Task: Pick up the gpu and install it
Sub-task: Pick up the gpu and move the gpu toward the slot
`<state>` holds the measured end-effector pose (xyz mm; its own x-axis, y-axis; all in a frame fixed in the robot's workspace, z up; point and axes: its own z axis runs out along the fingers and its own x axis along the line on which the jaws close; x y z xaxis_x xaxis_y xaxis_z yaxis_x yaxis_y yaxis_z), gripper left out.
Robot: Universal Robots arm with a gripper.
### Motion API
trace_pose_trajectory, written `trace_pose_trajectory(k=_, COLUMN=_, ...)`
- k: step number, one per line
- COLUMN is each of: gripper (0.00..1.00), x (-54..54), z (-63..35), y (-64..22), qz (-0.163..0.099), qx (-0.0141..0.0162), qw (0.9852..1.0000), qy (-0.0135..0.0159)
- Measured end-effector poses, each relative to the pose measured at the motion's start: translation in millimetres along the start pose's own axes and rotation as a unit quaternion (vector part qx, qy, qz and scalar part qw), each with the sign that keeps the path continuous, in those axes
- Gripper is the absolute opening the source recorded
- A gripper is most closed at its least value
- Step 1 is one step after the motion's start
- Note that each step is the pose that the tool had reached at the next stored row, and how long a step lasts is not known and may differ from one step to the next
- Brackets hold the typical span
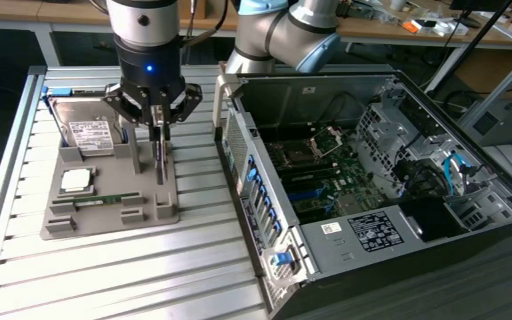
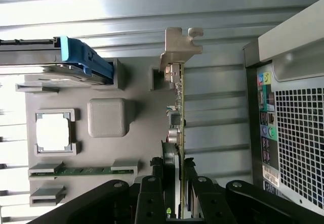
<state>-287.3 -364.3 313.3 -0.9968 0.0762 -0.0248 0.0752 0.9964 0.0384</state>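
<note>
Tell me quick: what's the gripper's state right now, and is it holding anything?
Gripper: closed on the gpu, gripping its upper edge; the card hangs on edge above the grey tray.

I see a gray tray (image 1: pixel 105 223) on the slatted counter (image 1: pixel 149 267) carrying a hard drive (image 1: pixel 91 130), a processor chip (image 1: pixel 77 179) and a memory stick (image 1: pixel 105 199); an open computer case (image 1: pixel 327 250) stands beside it.
</note>
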Motion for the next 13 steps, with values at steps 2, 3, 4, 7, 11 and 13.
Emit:
trace_pose_trajectory(k=2, gripper=0.27, x=-0.1, z=-5.3, y=0.2, qz=0.000, qx=0.0000, qw=1.0000, qy=-0.0001)
trace_pose_trajectory(k=3, gripper=0.27, x=-0.2, z=-8.8, y=0.3, qz=0.000, qx=0.0000, qw=1.0000, qy=0.0000)
trace_pose_trajectory(k=4, gripper=0.27, x=-0.3, z=-10.8, y=0.4, qz=0.000, qx=0.0000, qw=1.0000, qy=0.0000)
trace_pose_trajectory(k=7, gripper=0.27, x=-0.4, z=-14.3, y=0.5, qz=0.000, qx=0.0000, qw=1.0000, qy=-0.0001)
trace_pose_trajectory(k=11, gripper=0.27, x=-0.5, z=-18.6, y=0.7, qz=0.000, qx=0.0000, qw=1.0000, qy=0.0000)
trace_pose_trajectory(k=13, gripper=0.27, x=-0.5, z=-19.7, y=0.8, qz=0.000, qx=0.0000, qw=1.0000, qy=0.0000)
